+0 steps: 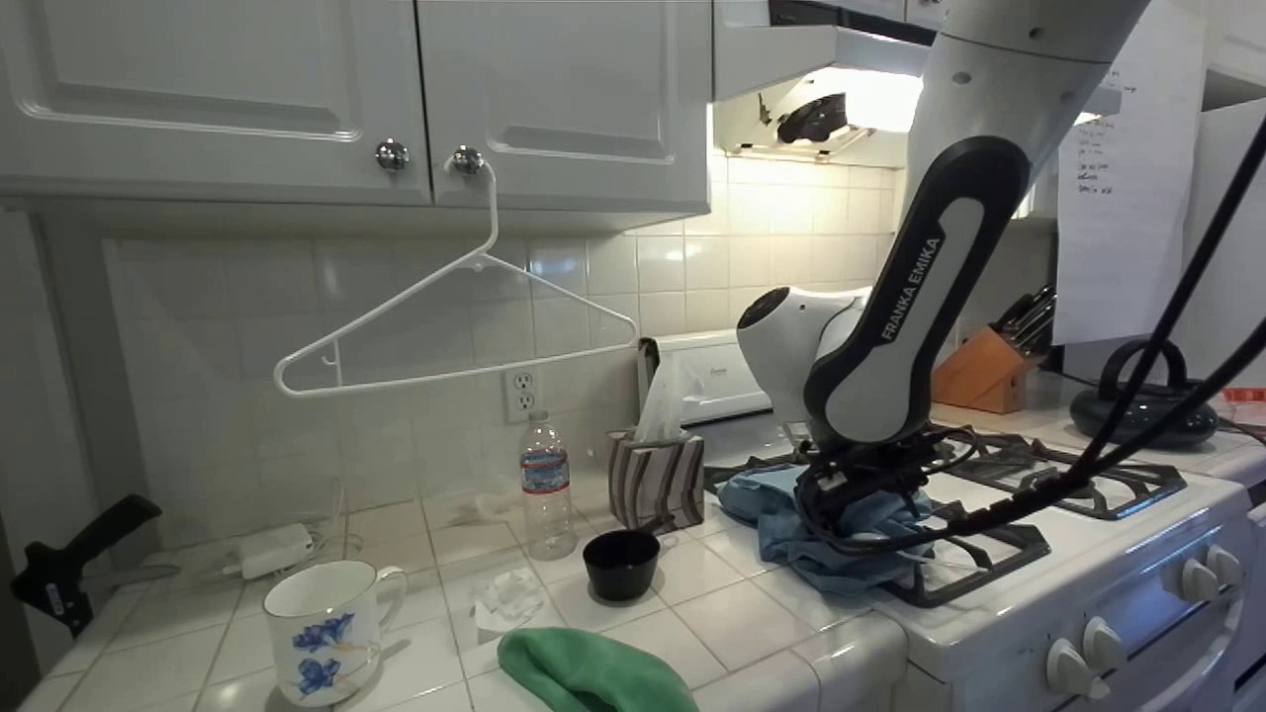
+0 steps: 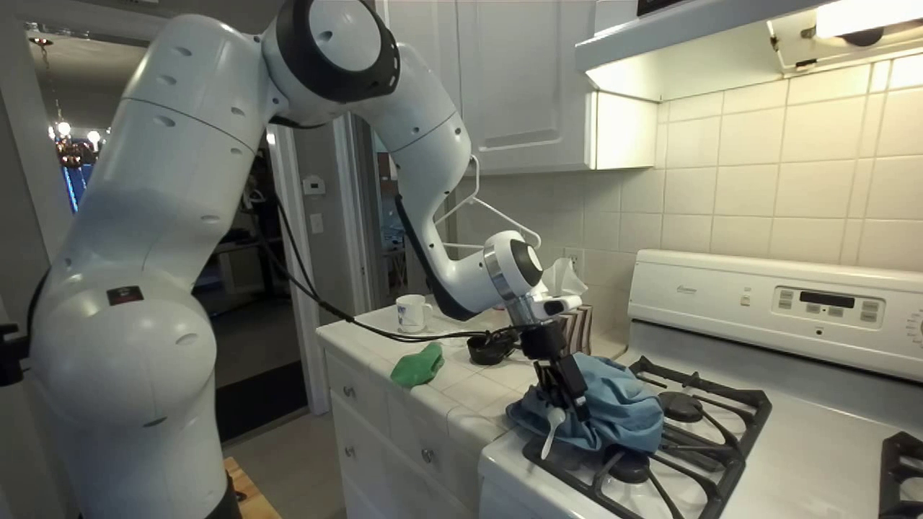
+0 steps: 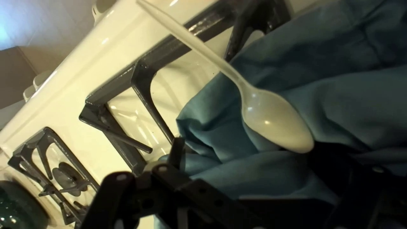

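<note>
My gripper point(image 2: 566, 411) points down at a crumpled blue cloth point(image 2: 620, 414) on the stove's front burner grate; both also show in an exterior view, the gripper point(image 1: 856, 499) and the cloth point(image 1: 771, 494). In the wrist view the fingers point(image 3: 249, 149) stand wide apart with cloth point(image 3: 349, 108) between and below them. A white plastic spoon point(image 3: 276, 122) lies on the cloth, its bowl tip close to the dark right finger; I cannot tell if they touch. Its handle points away over the stove's front edge. The spoon point(image 2: 553, 432) shows just below the fingers in an exterior view.
Beside the stove, the tiled counter holds a striped tissue box point(image 1: 658, 485), a water bottle point(image 1: 545, 494), a black cup point(image 1: 621, 566), a flowered mug point(image 1: 321, 633) and a green cloth point(image 1: 593, 672). A white hanger point(image 1: 455, 378) hangs from a cabinet knob. Iron grates point(image 2: 721, 425) cover the burners.
</note>
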Robot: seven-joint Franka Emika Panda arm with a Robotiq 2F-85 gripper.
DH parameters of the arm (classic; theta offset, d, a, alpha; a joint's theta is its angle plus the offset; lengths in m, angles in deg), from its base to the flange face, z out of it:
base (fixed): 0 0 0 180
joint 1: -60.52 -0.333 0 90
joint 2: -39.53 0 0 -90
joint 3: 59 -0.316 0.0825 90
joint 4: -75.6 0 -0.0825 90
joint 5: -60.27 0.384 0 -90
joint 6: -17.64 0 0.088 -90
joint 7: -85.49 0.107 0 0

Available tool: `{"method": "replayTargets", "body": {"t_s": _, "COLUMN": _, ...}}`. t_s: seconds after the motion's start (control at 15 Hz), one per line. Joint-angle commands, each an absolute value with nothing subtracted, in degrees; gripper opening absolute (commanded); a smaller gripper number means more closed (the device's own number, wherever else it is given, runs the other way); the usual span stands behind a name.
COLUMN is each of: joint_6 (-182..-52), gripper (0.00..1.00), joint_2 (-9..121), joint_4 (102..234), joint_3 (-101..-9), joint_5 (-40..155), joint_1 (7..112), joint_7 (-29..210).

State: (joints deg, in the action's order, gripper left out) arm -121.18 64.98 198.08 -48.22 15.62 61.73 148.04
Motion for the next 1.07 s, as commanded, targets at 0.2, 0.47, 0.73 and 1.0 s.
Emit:
{"method": "replayTargets", "body": {"t_s": 0.2, "joint_6": -119.5, "gripper": 1.00, "joint_2": 66.4, "joint_4": 195.7, "joint_3": -47.0, "joint_5": 15.8, "joint_1": 59.8, "joint_7": 150.1}}
{"method": "replayTargets", "body": {"t_s": 0.47, "joint_6": -114.1, "gripper": 1.00, "joint_2": 64.9, "joint_4": 195.4, "joint_3": -47.7, "joint_5": 17.3, "joint_1": 59.2, "joint_7": 149.1}}
{"method": "replayTargets", "body": {"t_s": 0.73, "joint_6": -108.7, "gripper": 1.00, "joint_2": 64.4, "joint_4": 194.5, "joint_3": -48.6, "joint_5": 17.5, "joint_1": 58.8, "joint_7": 148.4}}
{"method": "replayTargets", "body": {"t_s": 1.0, "joint_6": -105.4, "gripper": 1.00, "joint_2": 64.4, "joint_4": 194.1, "joint_3": -49.9, "joint_5": 17.9, "joint_1": 58.9, "joint_7": 147.6}}
